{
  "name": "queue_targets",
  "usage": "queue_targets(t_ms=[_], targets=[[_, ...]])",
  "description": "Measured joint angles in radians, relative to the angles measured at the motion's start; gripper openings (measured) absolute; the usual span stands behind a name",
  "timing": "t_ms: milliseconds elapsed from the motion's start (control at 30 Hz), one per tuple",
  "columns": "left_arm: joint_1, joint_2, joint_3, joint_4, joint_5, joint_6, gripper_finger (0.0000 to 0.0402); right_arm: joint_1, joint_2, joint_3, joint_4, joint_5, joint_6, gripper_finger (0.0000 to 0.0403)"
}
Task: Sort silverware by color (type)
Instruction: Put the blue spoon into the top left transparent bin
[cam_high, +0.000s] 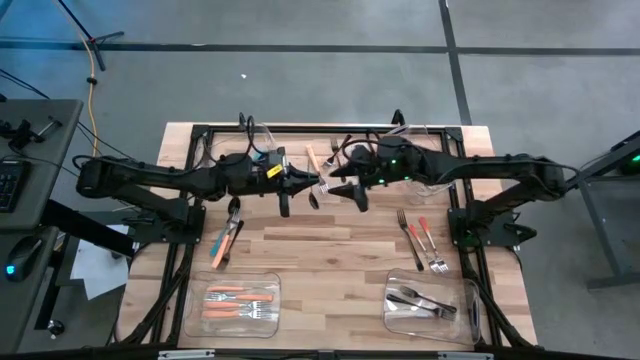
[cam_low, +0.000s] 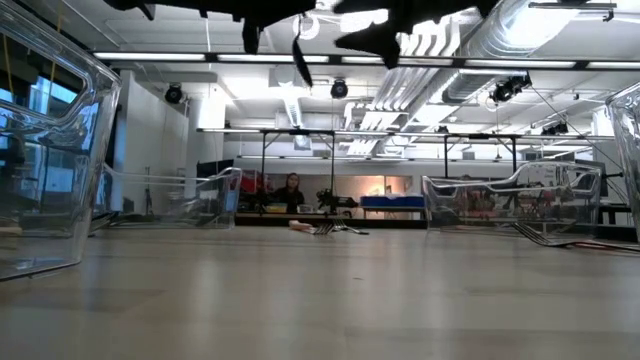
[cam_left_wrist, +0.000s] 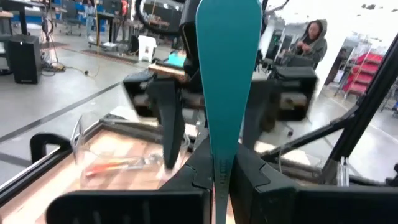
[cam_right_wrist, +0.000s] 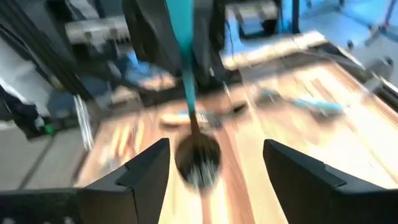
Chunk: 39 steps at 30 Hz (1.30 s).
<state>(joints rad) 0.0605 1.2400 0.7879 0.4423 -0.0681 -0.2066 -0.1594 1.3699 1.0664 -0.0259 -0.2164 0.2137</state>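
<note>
left pincer (cam_left_wrist: 214, 180) clamps teal spoon (cam_left_wrist: 227, 74), bowl visible right-wrist and high views

Wooden table (cam_high: 320, 250), clear plastic bins (cam_high: 196, 300), hooded person (cam_left_wrist: 309, 38), grey floor (cam_high: 300, 80)

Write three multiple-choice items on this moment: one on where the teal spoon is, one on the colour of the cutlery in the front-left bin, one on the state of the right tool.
1. Where is the teal-handled spoon?
A. In the left tool, above the table
B. Lying in a bin
C. In the right tool

2. What colour are the handles in the front-left bin?
A. Teal
B. Orange
C. Black

3. How does the right tool stand?
A. Shut on a fork
B. Shut, empty
C. Open, empty

Answers: 1 A, the left wrist view shows its fingers clamped on the handle. 2 B, the high view shows orange pieces there. 3 C, its fingers stand apart beside the spoon's bowl.
</note>
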Motion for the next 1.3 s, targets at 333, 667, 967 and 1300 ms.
queue_targets(t_ms=[333, 667, 967, 1300], targets=[[0.0, -0.19, -0.116, -0.106, -0.025, 0.005, 0.0008, -0.009, -0.196, -0.002, -0.407, 0.067, -0.058, 0.0243], [-0.002, -0.371, -0.263, -0.073, -0.073, -0.053, 0.0008, -0.005, -0.402, -0.319, -0.02, 0.122, 0.099, 0.0243], [0.0, -0.39, -0.266, -0.072, -0.073, -0.045, 0.0008, 0.005, -0.427, -0.554, 0.472, 0.116, 0.19, 0.0243], [0.0, -0.389, -0.266, -0.072, -0.073, -0.045, 0.0008, 0.005, -0.427, -0.558, 0.472, 0.1, 0.163, 0.0229]])
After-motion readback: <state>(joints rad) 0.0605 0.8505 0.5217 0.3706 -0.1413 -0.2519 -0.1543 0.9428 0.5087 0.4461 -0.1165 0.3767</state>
